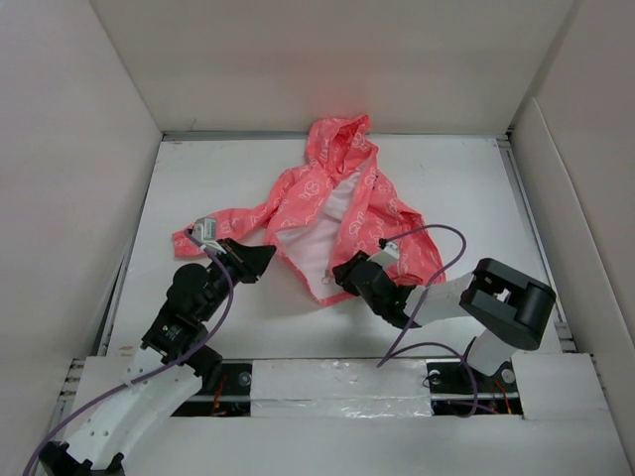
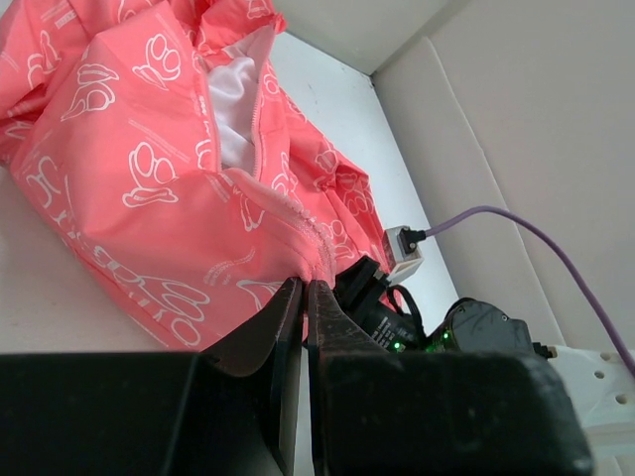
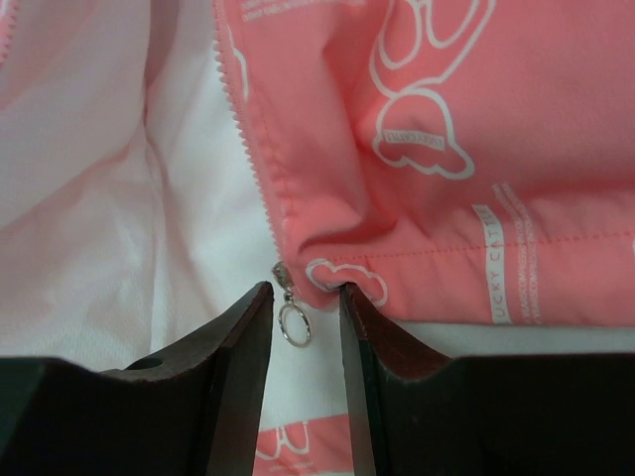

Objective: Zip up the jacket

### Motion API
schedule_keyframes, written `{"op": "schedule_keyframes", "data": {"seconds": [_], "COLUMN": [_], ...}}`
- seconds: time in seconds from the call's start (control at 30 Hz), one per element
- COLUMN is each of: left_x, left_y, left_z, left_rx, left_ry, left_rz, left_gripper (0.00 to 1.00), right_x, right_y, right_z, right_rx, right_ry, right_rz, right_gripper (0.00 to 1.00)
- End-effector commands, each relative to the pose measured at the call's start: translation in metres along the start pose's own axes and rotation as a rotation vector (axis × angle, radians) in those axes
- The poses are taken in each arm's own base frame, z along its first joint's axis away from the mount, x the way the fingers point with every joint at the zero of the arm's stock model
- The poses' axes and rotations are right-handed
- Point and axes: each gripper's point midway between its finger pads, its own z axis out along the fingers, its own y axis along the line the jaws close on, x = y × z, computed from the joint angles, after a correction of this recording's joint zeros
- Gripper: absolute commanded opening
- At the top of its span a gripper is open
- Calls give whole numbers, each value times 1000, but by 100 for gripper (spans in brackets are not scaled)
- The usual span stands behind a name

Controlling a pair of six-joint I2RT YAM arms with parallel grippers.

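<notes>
1. Noted the jacket lying on the white table ahead of both arms, hood toward the far wall, front open, white lining bared between the two panels
2. Found the left gripper at the bottom hem of the panel on the left of the overhead view; jaws pressed together, tips meeting the hem edge; cannot tell whether any fabric is pinched
3. Found the right gripper at the bottom corner of the other panel, low over the lining; jaws apart, clamped on nothing
4. Seen between those jaws: a small metal pull ring hanging at the foot of the zipper teeth, nearer the finger on the left of the wrist view
5. Noted the other finger against the coral hem corner
6. Recorded the zip as undone along all its visible length
7. Noted a purple cable looping from the right wrist, beside the near sleeve
</notes>
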Motion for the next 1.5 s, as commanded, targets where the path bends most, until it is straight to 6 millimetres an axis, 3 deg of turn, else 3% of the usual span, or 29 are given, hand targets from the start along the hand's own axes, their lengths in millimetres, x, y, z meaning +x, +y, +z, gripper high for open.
{"op": "schedule_keyframes", "data": {"seconds": [0.0,0.27,0.5,0.67,0.8,0.83,0.87,1.03,1.17,1.23,1.3,1.37,1.43,1.47], "left_x": [-15,-10,-7,-6,-6,-6,-5,-5,-4,-4,-5,-6,-4,-5], "left_y": [-17,-14,-13,-12,-13,-13,-13,-11,-11,-11,-11,-11,-9,-10], "left_z": [-1,2,3,4,3,3,2,0,-1,-1,-1,-1,0,0], "left_rx": [55,57,54,58,61,60,60,60,61,59,58,54,49,54], "left_ry": [-41,-26,-17,-16,-15,-16,-16,-20,-17,-17,-21,-22,-16,-20], "left_rz": [8,0,-5,-9,-12,-12,-16,-22,-17,-13,-8,0,1,0], "left_gripper": [0,0,0,0,0,0,0,0,0,0,0,0,0,0], "right_x": [-24,-30,-16,0,4,8,2,-11,-20,-19,-19,-6,1,8], "right_y": [15,13,12,18,22,14,26,25,24,20,23,19,21,11], "right_z": [9,19,18,10,20,23,27,39,43,41,34,21,4,-2], "right_rx": [-2,-15,-54,-79,-57,-17,-16,64,94,99,75,36,7,18], "right_ry": [-118,-125,-38,14,30,41,27,-6,-32,-25,-15,30,60,85], "right_rz": [-38,-63,-64,-74,-116,-153,-161,-203,-212,-207,-184,-186,-188,-196], "right_gripper": [38,24,38,38,40,40,39,23,25,35,36,25,21,18]}}
